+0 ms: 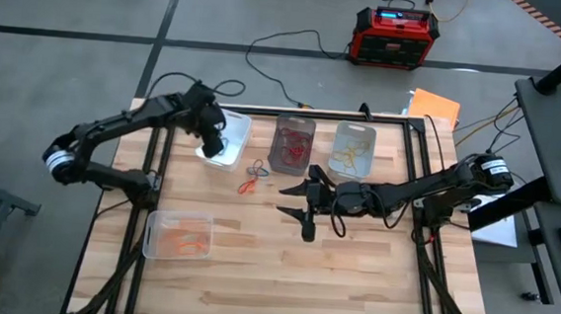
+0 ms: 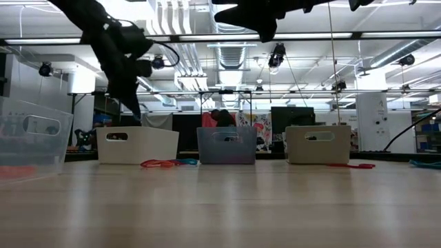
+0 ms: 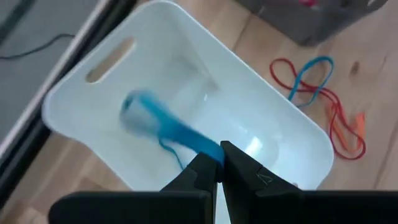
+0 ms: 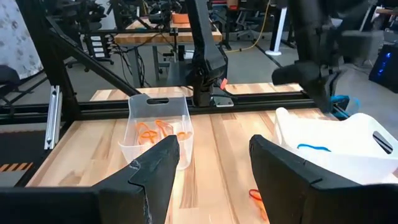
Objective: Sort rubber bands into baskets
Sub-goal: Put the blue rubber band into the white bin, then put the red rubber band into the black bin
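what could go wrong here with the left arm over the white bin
1. The left end effector is shut on a blue rubber band dangling over the white rectangular plastic basket. The stretchy loop may cling to a finger on release and get dragged back out.
2. It hangs near the basket's rim, so a swinging band could drop outside it.
3. The open right end effector hovers close to the loose red and blue bands; both arms reaching there might collide.

Bright overhead light, blurred blue band [image 3: 163,122]
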You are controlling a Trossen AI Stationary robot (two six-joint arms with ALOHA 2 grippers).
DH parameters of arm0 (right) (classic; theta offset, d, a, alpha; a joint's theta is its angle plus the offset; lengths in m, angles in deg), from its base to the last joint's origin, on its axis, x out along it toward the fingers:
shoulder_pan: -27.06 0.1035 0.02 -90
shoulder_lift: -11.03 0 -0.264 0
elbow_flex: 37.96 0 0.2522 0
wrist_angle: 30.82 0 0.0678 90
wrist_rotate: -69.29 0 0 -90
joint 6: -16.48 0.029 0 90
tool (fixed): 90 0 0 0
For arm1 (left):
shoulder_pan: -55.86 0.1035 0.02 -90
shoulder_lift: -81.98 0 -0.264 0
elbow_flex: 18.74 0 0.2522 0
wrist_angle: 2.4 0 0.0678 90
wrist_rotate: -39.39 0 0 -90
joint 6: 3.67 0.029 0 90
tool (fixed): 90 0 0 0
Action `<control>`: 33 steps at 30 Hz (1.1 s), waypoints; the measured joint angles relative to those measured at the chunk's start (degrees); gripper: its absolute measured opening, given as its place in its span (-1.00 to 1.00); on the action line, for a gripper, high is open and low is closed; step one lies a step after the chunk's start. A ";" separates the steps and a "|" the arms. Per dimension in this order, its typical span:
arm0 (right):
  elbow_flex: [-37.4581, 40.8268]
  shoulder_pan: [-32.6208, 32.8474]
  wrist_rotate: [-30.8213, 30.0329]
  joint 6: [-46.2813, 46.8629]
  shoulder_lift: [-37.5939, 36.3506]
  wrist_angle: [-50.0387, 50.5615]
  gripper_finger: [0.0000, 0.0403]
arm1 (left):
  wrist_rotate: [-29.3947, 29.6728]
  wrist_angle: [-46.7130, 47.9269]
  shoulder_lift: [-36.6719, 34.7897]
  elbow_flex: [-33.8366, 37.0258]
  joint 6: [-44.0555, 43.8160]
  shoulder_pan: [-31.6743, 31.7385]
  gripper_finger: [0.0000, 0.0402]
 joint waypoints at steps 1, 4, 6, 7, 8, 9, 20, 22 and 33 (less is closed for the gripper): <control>-0.01 0.00 0.00 0.00 0.00 -0.04 -0.05 | -0.06 -0.14 0.79 -0.04 0.01 -0.07 -1.00; 0.01 0.00 0.00 0.00 0.00 0.16 -0.05 | -0.08 -0.15 3.02 -0.06 0.01 -0.05 -1.00; 0.01 0.00 0.00 0.00 0.00 0.34 -0.05 | 0.04 -0.19 4.27 -0.06 -0.03 -0.01 -1.00; 0.01 0.00 0.00 0.00 0.00 0.53 -0.05 | 0.07 -0.50 4.72 -0.06 -0.23 -0.01 -1.00; 0.01 0.00 0.00 0.00 0.00 0.72 -0.05 | 0.29 -0.90 5.16 -0.06 -0.64 -0.01 -1.00; 0.01 0.00 0.00 0.00 0.00 0.91 -0.05 | 0.97 -1.10 5.54 -0.06 -0.96 -0.03 -1.00; 0.03 0.00 0.00 0.65 0.02 1.46 -0.05 | 4.84 -1.88 6.23 -0.06 -1.45 -0.07 -0.65; 0.03 0.00 0.00 0.91 0.02 1.75 -0.05 | 6.57 -2.02 5.98 -0.06 -1.78 -0.07 -0.56; 0.10 0.00 -4.08 5.17 0.07 6.64 -0.05 | 7.25 -3.41 -0.32 -0.06 -6.74 -4.13 -0.32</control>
